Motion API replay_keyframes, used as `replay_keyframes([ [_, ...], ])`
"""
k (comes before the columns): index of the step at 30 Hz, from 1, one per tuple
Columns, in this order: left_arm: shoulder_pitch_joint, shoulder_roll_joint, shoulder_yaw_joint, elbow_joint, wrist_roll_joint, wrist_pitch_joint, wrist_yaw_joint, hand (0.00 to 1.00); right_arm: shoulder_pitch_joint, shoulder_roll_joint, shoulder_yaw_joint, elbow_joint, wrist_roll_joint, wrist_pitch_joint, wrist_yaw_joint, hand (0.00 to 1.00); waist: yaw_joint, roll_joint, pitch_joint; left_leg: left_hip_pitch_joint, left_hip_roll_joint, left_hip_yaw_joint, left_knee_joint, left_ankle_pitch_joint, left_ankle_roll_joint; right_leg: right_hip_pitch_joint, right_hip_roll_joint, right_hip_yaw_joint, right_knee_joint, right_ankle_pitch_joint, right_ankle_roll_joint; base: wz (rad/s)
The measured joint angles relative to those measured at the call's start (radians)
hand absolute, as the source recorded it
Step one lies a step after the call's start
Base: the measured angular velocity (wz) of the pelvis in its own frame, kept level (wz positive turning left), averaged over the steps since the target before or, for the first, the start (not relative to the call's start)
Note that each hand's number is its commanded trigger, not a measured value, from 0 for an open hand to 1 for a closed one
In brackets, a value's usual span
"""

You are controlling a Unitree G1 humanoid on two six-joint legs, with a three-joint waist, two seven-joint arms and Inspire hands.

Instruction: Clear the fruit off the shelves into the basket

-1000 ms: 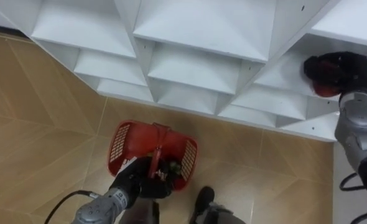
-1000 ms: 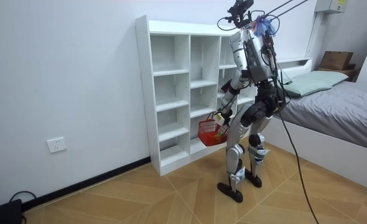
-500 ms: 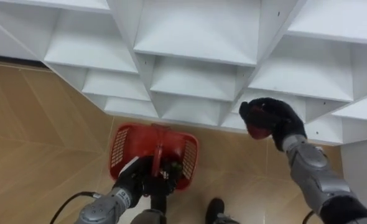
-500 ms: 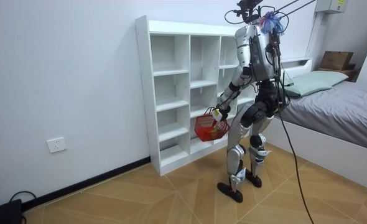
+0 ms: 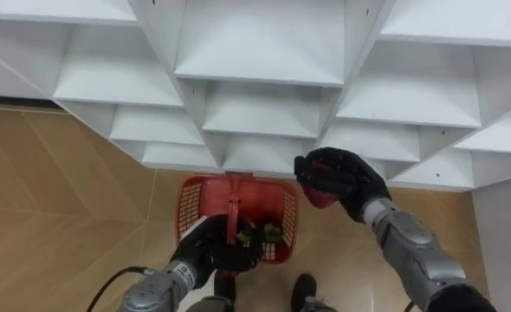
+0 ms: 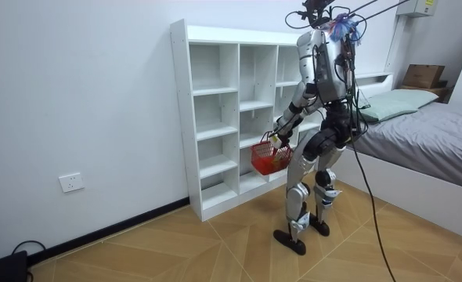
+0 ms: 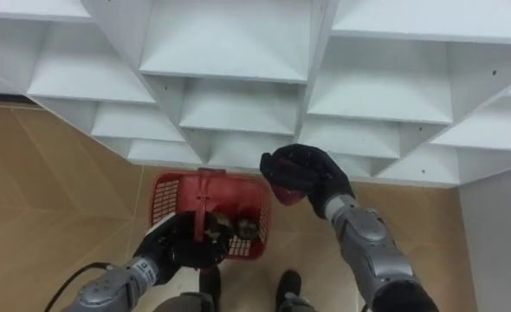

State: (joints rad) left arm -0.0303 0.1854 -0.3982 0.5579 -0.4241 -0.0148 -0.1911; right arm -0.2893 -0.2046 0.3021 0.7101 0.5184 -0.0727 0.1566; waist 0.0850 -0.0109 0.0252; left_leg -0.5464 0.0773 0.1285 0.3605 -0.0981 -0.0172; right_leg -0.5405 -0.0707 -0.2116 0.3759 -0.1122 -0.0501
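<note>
A red plastic basket [image 5: 195, 204] [image 7: 164, 199] [image 6: 267, 159] hangs in front of the white shelf unit [image 5: 264, 61] [image 6: 215, 117]. My left hand [image 5: 208, 251] [image 7: 176, 244] is shut on its handle, and green and dark fruit [image 5: 257, 232] lie inside. My right hand [image 5: 335, 176] [image 7: 300, 174] is curled round a red fruit [image 5: 323, 198] [image 7: 287, 196], held just right of and above the basket's right rim. In the room view I stand facing the shelf unit.
The shelf unit's compartments [image 5: 260, 39] stand empty. Wooden floor [image 5: 56, 208] lies below. A bed [image 6: 427, 133] stands at the room view's right, behind me, and a wall socket [image 6: 72, 182] is at its left.
My right hand has brought the red fruit left from the right-hand shelf to beside the basket. The basket has risen slightly.
</note>
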Motion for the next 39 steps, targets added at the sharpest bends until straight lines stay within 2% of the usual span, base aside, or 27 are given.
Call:
replay_keyframes([
  [4, 0.000, -0.014, -0.012, -0.002, -0.065, -0.009, -0.005, 1.00, -0.003, 0.013, 0.002, -0.018, -0.014, -0.001, 0.000, 1.00, 0.001, 0.007, 0.0004, 0.007, 0.001, 0.010, -0.004, 0.000, 0.000, -0.001, 0.001, 0.011, 0.004, 0.001, 0.000, -0.05],
  [10, -0.002, -0.016, -0.042, -0.001, -0.096, -0.029, -0.016, 1.00, -0.003, 0.020, 0.022, -0.020, -0.013, -0.001, 0.000, 1.00, -0.004, 0.007, 0.0008, 0.013, 0.000, 0.012, -0.010, 0.000, 0.000, 0.000, 0.001, 0.016, 0.005, 0.001, 0.001, -0.01],
  [16, 0.000, -0.015, -0.059, -0.001, -0.097, -0.029, -0.016, 1.00, -0.003, 0.042, 0.036, -0.032, -0.013, -0.001, -0.001, 1.00, -0.007, 0.009, 0.0016, 0.028, 0.000, 0.029, -0.020, 0.000, 0.000, 0.002, 0.002, 0.031, 0.005, 0.000, 0.001, -0.07],
  [20, -0.001, -0.007, -0.070, -0.001, -0.133, -0.029, -0.017, 1.00, -0.003, 0.041, 0.070, -0.049, -0.013, -0.001, 0.000, 1.00, -0.020, 0.015, 0.0056, 0.029, 0.001, 0.031, -0.021, 0.000, 0.000, 0.002, 0.002, 0.031, 0.002, 0.000, 0.002, -0.01],
  [24, -0.005, -0.010, -0.077, -0.001, -0.140, -0.029, -0.017, 1.00, -0.003, 0.049, 0.080, -0.049, -0.013, -0.001, 0.007, 1.00, -0.024, 0.021, 0.0096, 0.028, 0.001, 0.031, -0.022, 0.000, 0.000, 0.001, 0.003, 0.032, 0.002, 0.000, 0.002, 0.00],
  [39, -0.029, -0.028, -0.075, 0.000, -0.218, -0.029, -0.022, 1.00, -0.003, 0.053, 0.079, -0.048, -0.019, 0.000, 0.007, 1.00, -0.023, 0.022, 0.0098, 0.027, 0.002, 0.032, -0.024, 0.000, 0.000, 0.002, 0.003, 0.030, 0.004, 0.000, 0.001, 0.00],
])
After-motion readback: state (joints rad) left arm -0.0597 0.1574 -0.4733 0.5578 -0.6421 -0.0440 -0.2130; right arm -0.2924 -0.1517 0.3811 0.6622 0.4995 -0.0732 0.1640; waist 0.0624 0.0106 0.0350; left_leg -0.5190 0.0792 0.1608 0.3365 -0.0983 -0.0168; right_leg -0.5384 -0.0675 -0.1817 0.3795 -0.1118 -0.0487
